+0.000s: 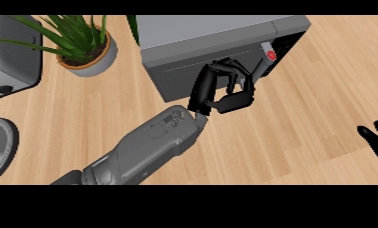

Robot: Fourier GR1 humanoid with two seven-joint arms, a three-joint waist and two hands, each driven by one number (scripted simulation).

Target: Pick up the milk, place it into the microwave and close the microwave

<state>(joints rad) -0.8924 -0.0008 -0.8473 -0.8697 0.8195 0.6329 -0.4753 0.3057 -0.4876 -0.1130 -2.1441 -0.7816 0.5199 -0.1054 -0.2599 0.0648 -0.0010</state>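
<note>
The grey microwave [221, 32] stands at the top centre of the counter, and its door [181, 74] lies across its front. A grey handle with a red end [270, 55] sits at the door's right end. My left hand [225, 87] reaches in from the lower left, and its relaxed fingers rest against the right part of the door, holding nothing. At the right edge only the fingers of my right hand [368, 138] show, open and resting. No milk is in sight; the door hides the microwave's inside.
A potted green plant [81, 47] stands left of the microwave. A dark grey appliance [16, 54] fills the upper left corner, and a round rim [6, 144] shows at the left edge. Bare wooden counter [295, 132] stretches in front of the microwave and to its right.
</note>
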